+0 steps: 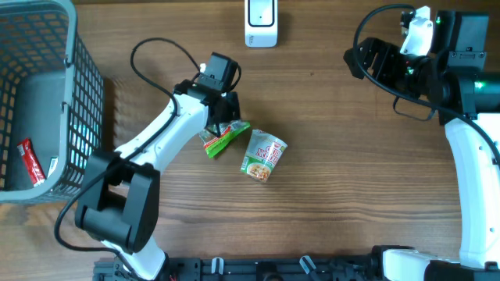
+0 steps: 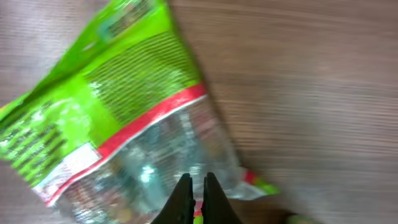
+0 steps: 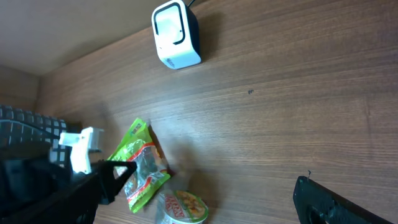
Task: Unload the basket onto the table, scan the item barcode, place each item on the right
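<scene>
My left hand (image 1: 220,119) is clenched but empty, just above the green snack packet (image 1: 227,137), mid-frame on the bench (image 1: 351,195), its long axis diagonal; the scanner (image 1: 261,23) sits above at top centre, nearer this arm. My right hand (image 1: 373,59) gapes wide, upper right. The barcode is too blurred to find

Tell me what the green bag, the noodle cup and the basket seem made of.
Green bag: thin glossy plastic film; it crinkles, glares, and has a clear window. Noodle cup: probably paper or foam, printed wrap. Basket: likely grey moulded plastic, a matte lattice.
</scene>
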Controlling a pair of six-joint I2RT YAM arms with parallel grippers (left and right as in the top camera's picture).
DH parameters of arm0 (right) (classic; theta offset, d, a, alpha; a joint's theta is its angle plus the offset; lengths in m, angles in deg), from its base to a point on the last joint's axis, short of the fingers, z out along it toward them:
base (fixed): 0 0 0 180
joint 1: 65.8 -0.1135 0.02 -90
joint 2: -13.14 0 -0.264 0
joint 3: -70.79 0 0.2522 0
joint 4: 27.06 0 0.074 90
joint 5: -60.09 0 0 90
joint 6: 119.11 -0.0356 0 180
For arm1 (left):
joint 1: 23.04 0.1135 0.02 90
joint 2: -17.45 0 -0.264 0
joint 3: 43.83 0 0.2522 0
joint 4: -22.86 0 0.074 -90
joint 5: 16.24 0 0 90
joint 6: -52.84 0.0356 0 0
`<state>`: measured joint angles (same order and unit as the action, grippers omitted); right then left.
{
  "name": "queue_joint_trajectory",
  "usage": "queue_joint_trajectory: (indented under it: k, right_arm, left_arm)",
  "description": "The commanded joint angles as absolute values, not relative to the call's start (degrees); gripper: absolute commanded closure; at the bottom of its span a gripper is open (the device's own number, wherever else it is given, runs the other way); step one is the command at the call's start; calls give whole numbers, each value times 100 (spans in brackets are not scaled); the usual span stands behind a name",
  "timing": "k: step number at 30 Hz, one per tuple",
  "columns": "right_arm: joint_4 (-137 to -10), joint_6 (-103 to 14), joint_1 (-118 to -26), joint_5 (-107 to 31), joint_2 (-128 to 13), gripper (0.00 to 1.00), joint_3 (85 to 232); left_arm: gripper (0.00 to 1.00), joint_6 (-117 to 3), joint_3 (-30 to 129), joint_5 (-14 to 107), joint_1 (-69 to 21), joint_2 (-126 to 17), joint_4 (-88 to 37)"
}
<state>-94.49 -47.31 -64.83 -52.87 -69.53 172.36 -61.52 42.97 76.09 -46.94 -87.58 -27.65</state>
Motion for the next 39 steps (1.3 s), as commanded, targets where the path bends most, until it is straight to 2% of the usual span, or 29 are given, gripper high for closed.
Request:
queue_joint_trajectory:
  k: [1, 9, 15, 18, 21, 24, 27, 31, 34, 39]
  right_arm:
    - [-9442, -4774, -6465, -5377, -6993, 0, 17319]
    - [-9442, -4777, -6465, -5377, -6993, 1, 17319]
    - [-9442, -4774, -6465, -5377, -6993, 0, 17319]
    - [-9442, -4774, -6465, -5377, -6993, 0, 17319]
    - [-9442, -4774, -6465, -5377, -6993, 0, 17319]
    - [-9442, -4777, -6465, -5377, -6993, 0, 17319]
    - [-9442, -4774, -6465, -5377, -6993, 0, 17319]
    - [-9442, -4774, -6465, -5377, -6993, 0, 17319]
    - [-9442, -4774, -6465, -5377, -6993, 0, 17319]
    - [-9442, -4774, -6465, -5377, -6993, 0, 17319]
  left_arm:
    - [96, -6211, 4330, 7397, -4882, -9010, -2754]
    - [96, -6206, 4330, 7375, -5107, -9692, -2490]
    - [96, -6160, 4640, 7611, -4976, -9298, -2525]
    - [82, -6132, 5088, 7934, -4762, -8749, -2728]
    - [74, -5900, 5589, 8153, -4524, -8247, -3010]
    - [46, -5859, 6067, 8437, -4170, -7744, -3416]
    - [32, -5861, 6271, 8745, -3538, -7126, -3727]
    - [25, -6079, 6271, 8815, -2552, -6579, -4197]
    - [12, -6344, 6269, 8815, -1792, -6391, -4623]
    - [10, -6361, 6236, 8623, -631, -6489, -5060]
